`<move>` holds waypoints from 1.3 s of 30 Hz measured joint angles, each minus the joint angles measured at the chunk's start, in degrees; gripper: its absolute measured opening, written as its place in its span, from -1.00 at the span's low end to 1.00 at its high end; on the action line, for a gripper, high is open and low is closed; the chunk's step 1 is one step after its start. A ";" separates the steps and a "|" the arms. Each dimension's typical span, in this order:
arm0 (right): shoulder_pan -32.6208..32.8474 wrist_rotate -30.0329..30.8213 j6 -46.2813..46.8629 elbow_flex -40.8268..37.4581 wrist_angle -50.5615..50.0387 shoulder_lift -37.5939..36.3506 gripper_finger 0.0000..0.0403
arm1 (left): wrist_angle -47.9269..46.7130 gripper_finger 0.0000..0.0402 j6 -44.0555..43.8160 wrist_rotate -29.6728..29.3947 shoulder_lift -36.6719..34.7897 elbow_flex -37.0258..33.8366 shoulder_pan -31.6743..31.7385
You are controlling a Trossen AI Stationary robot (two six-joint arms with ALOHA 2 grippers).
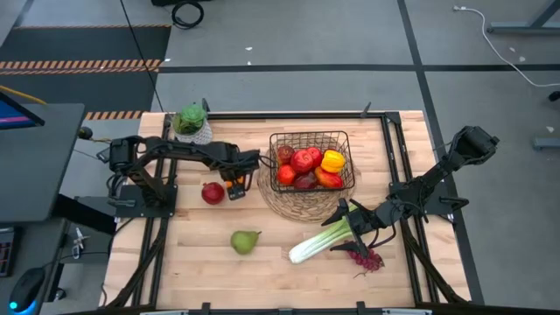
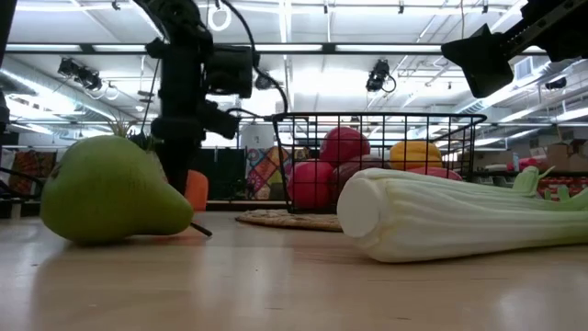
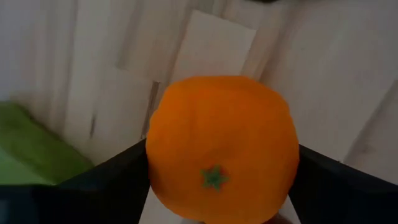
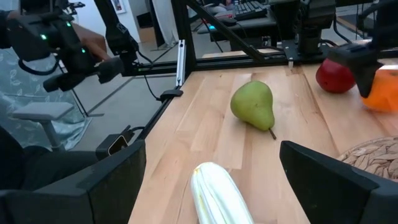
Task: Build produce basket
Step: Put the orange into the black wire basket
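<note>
An orange [image 3: 222,146] is held a little above the wooden table just left of the round woven mat [image 1: 302,203], its green stem mark facing up. My left gripper [image 1: 233,185] holds it, a finger on each side. A black wire basket [image 1: 311,160] stands on the mat with red apples and a yellow pepper inside. A red apple [image 1: 212,192], a green pear [image 1: 245,241], a pale-green celery [image 1: 325,239] and purple grapes [image 1: 366,257] lie on the table. My right gripper [image 4: 212,149] hovers open above the celery's leafy end. My left gripper has the orange's two opposite sides [image 3: 155,168] between its two fingers [image 3: 112,183]. The fingers come from above and point down. The orange stays upright, stem mark up, a little above the table top beside the mat [image 4: 379,155].
A potted green plant [image 1: 191,122] stands at the far left of the table. Black frame rails run along the table's left and right sides. Bare wood lies between the pear and the near edge.
</note>
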 joint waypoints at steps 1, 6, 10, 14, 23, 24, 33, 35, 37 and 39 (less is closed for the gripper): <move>0.00 0.00 -0.02 0.00 0.00 0.00 0.85 | -1.62 0.56 0.27 0.00 0.00 1.31 0.00; 0.00 0.00 -0.07 0.00 0.00 0.00 0.85 | -9.32 0.60 0.48 -0.01 -1.06 9.71 -0.12; 0.00 0.00 -0.09 0.00 -0.14 0.00 0.85 | -8.80 0.61 0.47 2.75 -4.06 15.35 -1.18; 0.00 0.00 -0.09 0.00 -0.37 0.00 0.85 | -4.52 0.61 0.05 9.08 -7.22 18.69 -2.70; 0.00 0.00 -0.09 0.00 -0.39 0.00 0.85 | 11.73 0.62 -1.93 28.53 -12.41 19.16 -6.69; 0.00 0.00 -0.07 0.00 -0.39 0.00 0.85 | 13.40 0.62 -2.58 30.31 -12.53 19.16 -7.11; 0.00 0.00 0.28 0.00 -0.07 0.00 0.85 | 19.21 0.62 -6.15 35.32 -12.52 19.16 -8.59; 0.00 0.00 0.30 0.00 -0.05 0.00 0.85 | 19.28 0.62 -6.70 35.39 -12.52 19.16 -8.59; 0.00 0.00 0.31 0.00 -0.04 0.00 0.85 | 19.26 0.62 -7.39 35.36 -12.52 19.16 -8.59; 0.00 0.00 0.31 0.00 -0.04 0.00 0.85 | 19.28 0.62 -7.58 35.36 -12.52 19.16 -8.65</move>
